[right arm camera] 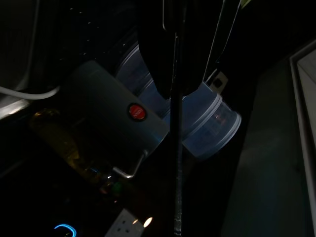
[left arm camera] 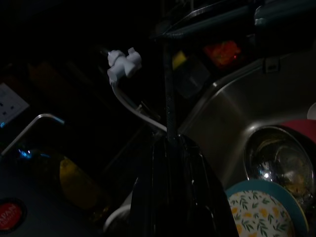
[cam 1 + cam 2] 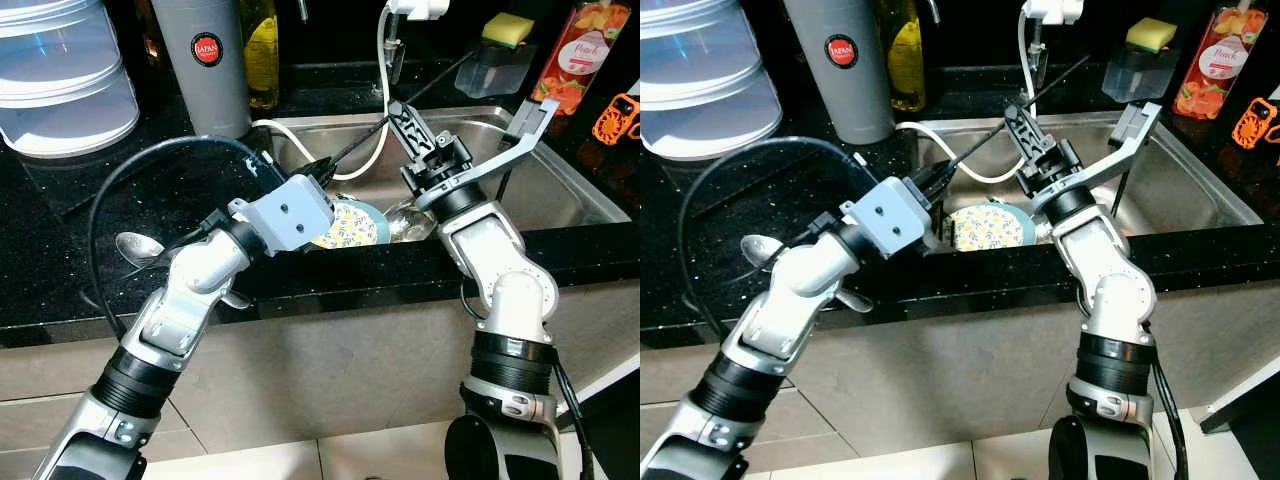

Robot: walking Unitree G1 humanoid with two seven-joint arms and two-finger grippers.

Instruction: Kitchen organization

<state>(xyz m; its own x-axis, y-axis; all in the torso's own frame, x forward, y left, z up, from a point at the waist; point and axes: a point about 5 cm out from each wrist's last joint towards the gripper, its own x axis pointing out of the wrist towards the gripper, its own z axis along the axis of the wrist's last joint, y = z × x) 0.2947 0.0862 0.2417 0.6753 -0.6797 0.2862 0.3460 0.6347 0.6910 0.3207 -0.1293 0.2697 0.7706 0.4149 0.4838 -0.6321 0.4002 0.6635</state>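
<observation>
My left gripper (image 3: 318,172) is shut on a thin black stick (image 3: 440,78) over the near left part of the steel sink (image 3: 560,190). The stick slants up and back toward the white tap (image 3: 415,8). My right gripper (image 3: 470,105) is shut on the stick above the sink, its grey camera mount far out to the right. In the right wrist view the stick (image 1: 177,148) runs along that gripper's fingers. A floral plate with a teal rim (image 3: 350,225) and a glass bowl (image 3: 405,222) lie in the sink under both grippers.
A spoon (image 3: 135,245) lies on the black counter left of the sink. Behind it stand stacked clear containers (image 3: 60,80), a grey canister (image 3: 205,60) and an oil bottle (image 3: 262,50). A sponge holder (image 3: 505,50) and a peach bottle (image 3: 580,55) stand at the back right.
</observation>
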